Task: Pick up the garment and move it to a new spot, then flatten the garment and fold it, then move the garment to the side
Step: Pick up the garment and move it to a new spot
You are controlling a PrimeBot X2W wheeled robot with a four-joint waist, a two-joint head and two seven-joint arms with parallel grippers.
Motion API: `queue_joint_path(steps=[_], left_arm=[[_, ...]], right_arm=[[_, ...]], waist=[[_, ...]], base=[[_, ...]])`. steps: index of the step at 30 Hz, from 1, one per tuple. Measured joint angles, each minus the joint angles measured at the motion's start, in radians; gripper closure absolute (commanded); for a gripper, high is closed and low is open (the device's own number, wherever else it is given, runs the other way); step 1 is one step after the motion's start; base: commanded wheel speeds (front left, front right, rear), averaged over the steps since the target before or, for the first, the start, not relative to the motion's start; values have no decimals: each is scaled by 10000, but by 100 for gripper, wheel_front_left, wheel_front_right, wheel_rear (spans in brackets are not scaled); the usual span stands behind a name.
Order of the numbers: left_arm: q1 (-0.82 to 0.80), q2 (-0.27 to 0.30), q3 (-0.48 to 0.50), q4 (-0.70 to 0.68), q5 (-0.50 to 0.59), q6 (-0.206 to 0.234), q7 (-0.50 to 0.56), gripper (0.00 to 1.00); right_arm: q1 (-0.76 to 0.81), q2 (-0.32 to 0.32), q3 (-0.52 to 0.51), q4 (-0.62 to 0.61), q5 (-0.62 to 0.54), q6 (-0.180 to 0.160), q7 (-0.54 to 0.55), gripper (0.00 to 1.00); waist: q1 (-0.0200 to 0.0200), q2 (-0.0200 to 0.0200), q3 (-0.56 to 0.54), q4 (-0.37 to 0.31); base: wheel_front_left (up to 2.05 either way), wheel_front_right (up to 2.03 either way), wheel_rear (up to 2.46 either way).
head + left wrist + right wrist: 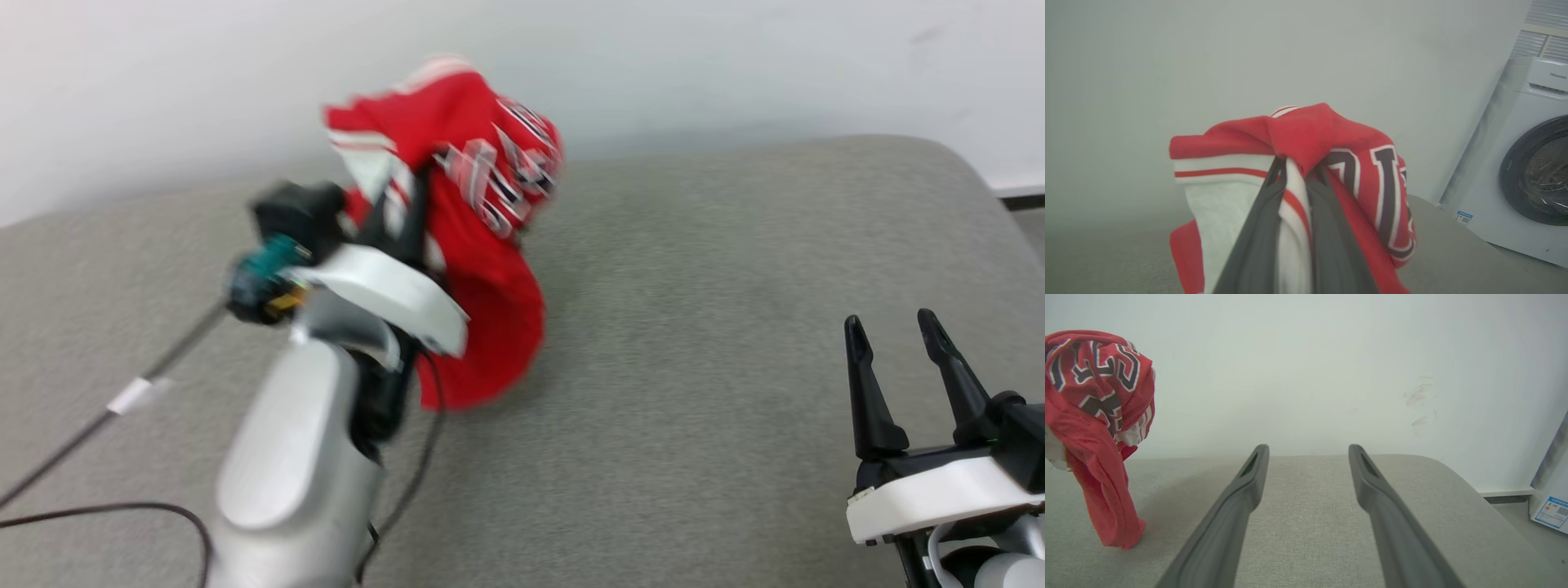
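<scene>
The garment (482,269), a red jersey with white sleeves and black white-outlined lettering, hangs bunched in the air at the back left of the grey surface. Its lowest red fold touches the surface. My left gripper (412,184) is shut on the garment (1306,139), its two dark fingers pinching a fold of red body and white striped sleeve. In the right wrist view the garment (1098,428) dangles at the far left, its tail resting on the fabric. My right gripper (894,327) stands open at the lower right, well apart from the shirt, with nothing between its fingers (1241,498).
The grey cushioned surface (694,343) has a rounded far right corner and stands against a white wall (735,57). A white washing machine (1523,163) stands on the floor beyond that corner. Black cables (98,510) trail from my left arm.
</scene>
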Motion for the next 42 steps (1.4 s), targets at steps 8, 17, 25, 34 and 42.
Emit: queue_joint_path(steps=[8, 17, 25, 34, 42], left_arm=[[1386, -351, -1793, 257, -439, 136, -23, 100], [2443, -360, -3568, 1383, -1158, 136, 180, 80], [2048, -351, -4094, 970, -989, 270, -1463, 0], [2111, -98, -3097, -234, -589, 1078, -2000, 0], [3329, 941, -1661, -1106, -573, 1732, -2034, 0]], right_arm=[[44, 0, 17, -58, 232, -2, -36, 0], [-218, 2, 23, 109, 372, -2, -318, 0], [-282, 8, -40, 238, 226, 0, -301, 0], [29, 8, -171, 136, 75, 0, -13, 0], [473, 8, -190, 65, 23, 0, 232, 0]], waist=[[0, 0, 315, -810], [2, 0, 1219, -843], [2, 0, 1019, -257], [2, 0, 260, 433], [2, 0, -422, 864]], base=[[0, 0, 0], [0, 0, 0], [0, 0, 0], [0, 0, 0], [0, 0, 0]])
